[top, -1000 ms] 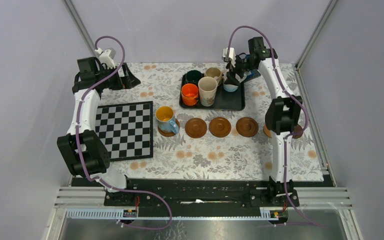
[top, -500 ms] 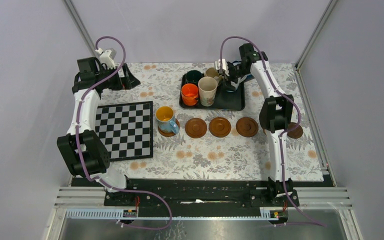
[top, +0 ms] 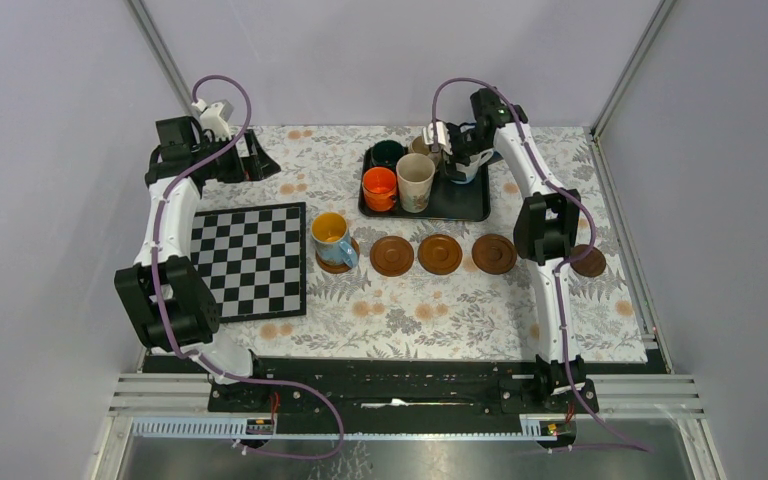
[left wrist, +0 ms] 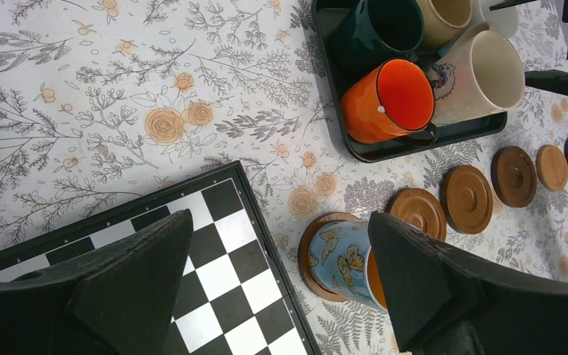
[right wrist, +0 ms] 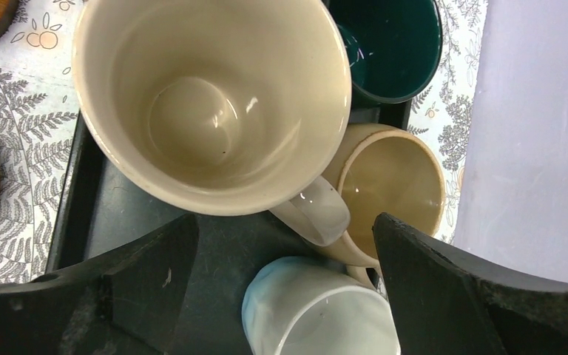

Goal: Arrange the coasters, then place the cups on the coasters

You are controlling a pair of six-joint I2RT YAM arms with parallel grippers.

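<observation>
Several brown coasters (top: pixel 440 254) lie in a row across the mat. On the leftmost one (left wrist: pixel 309 248) stands the blue cup (top: pixel 331 236) with its yellow inside. The orange cup (top: pixel 379 187), tall cream cup (top: pixel 415 180), dark green cup (top: pixel 388 154) and beige cup (top: pixel 426 146) stand on the black tray (top: pixel 475 205). My right gripper (top: pixel 450 160) hangs open over the tray's far right. In the right wrist view the white-and-pale-blue cup (right wrist: pixel 318 310) sits between the right gripper's (right wrist: pixel 285 222) fingers, with the cream cup's handle (right wrist: pixel 314 211) just ahead. My left gripper (top: pixel 255 160) is open and holds nothing.
A black-and-white chessboard (top: pixel 252 258) lies left of the blue cup. In the top view my right arm hides part of the coaster row near the rightmost coaster (top: pixel 588 261). Grey walls close in the floral mat (top: pixel 430 315) at the back and sides.
My right gripper has moved left over the tray, closer to the cups, and its jaws have widened slightly. The left arm and the cups have not moved.
</observation>
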